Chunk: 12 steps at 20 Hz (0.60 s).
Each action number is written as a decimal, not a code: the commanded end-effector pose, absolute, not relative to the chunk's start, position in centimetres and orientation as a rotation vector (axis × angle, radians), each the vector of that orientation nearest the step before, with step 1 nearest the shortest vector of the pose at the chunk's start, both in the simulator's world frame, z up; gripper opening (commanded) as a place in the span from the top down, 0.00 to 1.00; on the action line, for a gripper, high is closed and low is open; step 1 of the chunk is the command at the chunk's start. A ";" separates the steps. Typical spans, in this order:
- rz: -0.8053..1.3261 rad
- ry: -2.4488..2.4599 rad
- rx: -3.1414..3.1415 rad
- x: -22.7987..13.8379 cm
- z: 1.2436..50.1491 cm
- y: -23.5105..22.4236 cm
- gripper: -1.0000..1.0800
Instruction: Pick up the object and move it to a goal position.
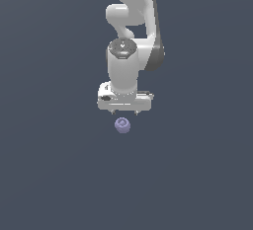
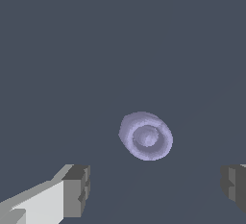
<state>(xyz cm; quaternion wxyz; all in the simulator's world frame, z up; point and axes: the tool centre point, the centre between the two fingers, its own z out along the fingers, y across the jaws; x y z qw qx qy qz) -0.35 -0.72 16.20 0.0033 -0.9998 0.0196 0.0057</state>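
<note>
While the pincer (image 2: 153,187) gapes, the ball (image 2: 145,136) lies free.

Exterior view high, distant; wrist view close, probably downward.

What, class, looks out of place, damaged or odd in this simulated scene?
Nothing stands out. The small pale lavender ball with a ring-shaped dimple lies intact on the plain dark grey surface. The white arm's end effector is open, its fingers apart from the ball.
</note>
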 end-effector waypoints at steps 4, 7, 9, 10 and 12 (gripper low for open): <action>0.012 0.050 -3.130 -0.3 16.3 -0.3 0.04; -0.005 0.018 -3.117 0.0 16.6 0.7 0.04; -0.014 0.000 -3.110 0.1 16.8 1.2 0.04; -0.017 -0.005 -3.108 0.1 16.8 1.4 0.04; -0.018 -0.008 -3.107 0.1 16.8 1.4 0.04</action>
